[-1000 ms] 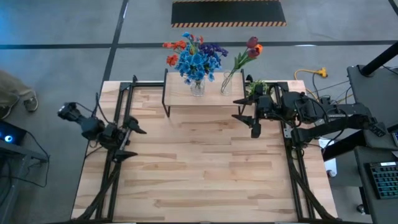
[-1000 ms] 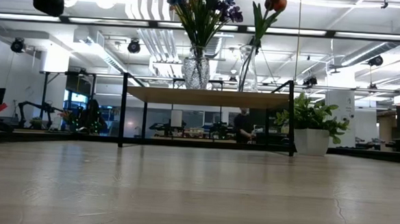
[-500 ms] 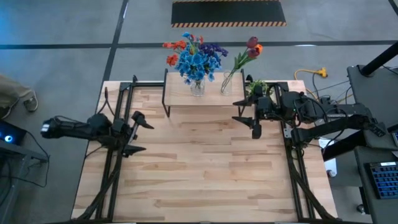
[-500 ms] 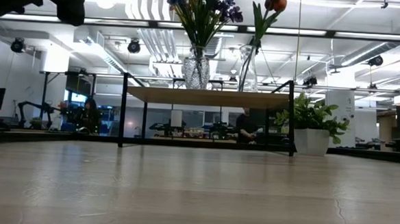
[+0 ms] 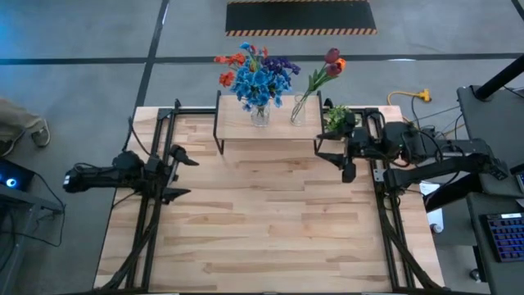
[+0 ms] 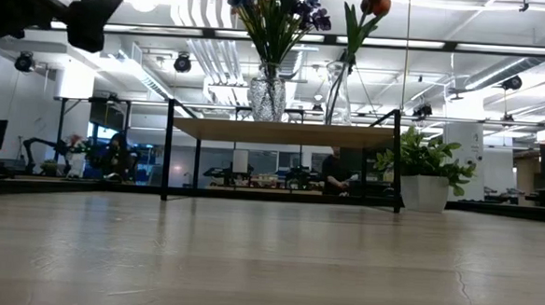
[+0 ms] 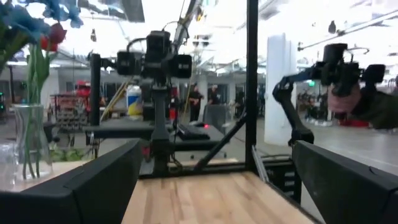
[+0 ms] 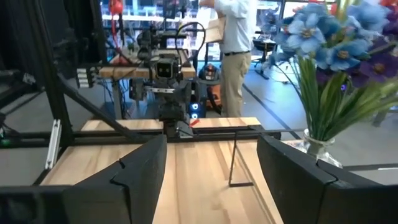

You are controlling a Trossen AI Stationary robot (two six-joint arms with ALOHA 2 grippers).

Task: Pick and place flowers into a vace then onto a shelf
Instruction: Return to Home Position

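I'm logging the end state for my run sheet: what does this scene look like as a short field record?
shelf: far middle of the table
wide vase: on shelf, holds blue, purple and orange flowers
slim vase: on shelf, right of the wide vase, holds tulips
plant: on table by the shelf's right end
left gripper: open, empty, left side
right gripper: open, empty, near the plant
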